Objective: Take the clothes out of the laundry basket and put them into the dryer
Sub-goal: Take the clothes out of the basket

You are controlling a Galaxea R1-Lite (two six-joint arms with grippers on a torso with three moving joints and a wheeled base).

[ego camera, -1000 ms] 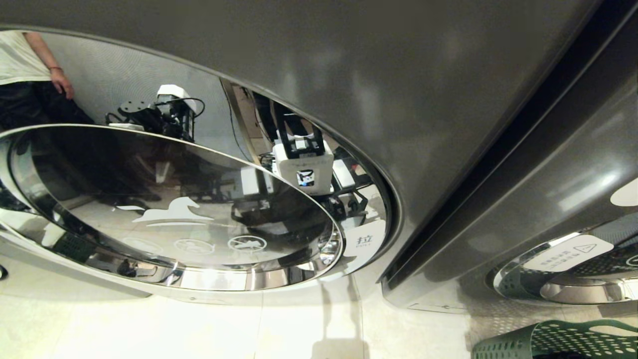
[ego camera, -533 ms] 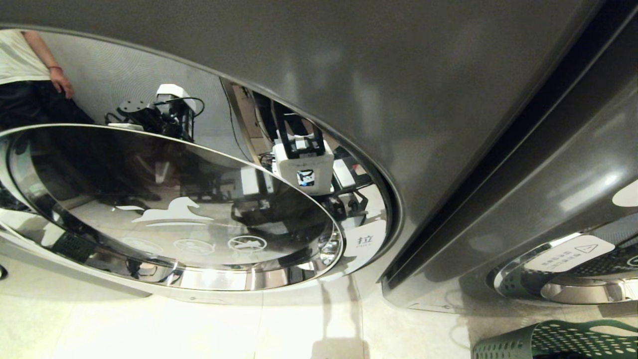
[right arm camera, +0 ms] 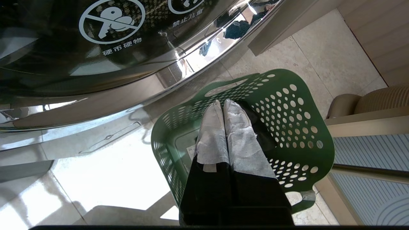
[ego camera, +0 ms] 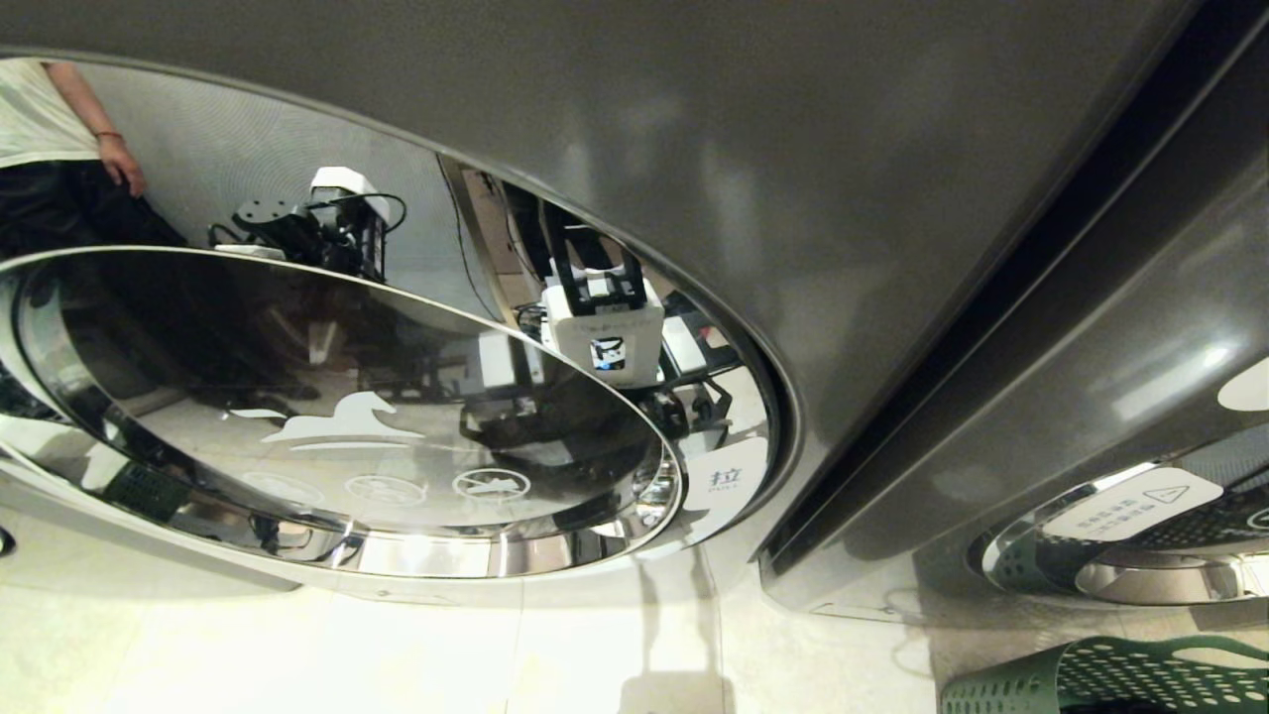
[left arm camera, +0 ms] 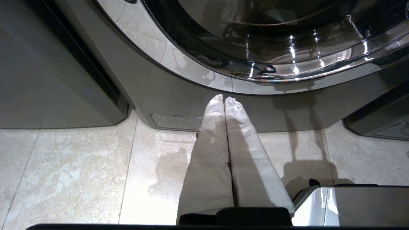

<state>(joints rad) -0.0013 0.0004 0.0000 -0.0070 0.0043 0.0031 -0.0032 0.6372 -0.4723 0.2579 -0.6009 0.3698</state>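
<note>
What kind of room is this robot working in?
Probably a self-service laundry room: a large grey front-loading machine with a round glass door, a second such machine beside it, and a green perforated plastic laundry basket on the pale tiled floor.

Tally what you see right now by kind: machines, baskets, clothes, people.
Machines: 3, the dryer, a second machine to its right and a third to its left
Baskets: 1, green basket
Clothes: 1 dark garment showing in it
People: 1 person
Total: 6

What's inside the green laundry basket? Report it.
In the right wrist view, the green laundry basket holds a dark garment against its far wall. The shut right end effector above it covers the middle, so any other contents stay hidden.
</note>
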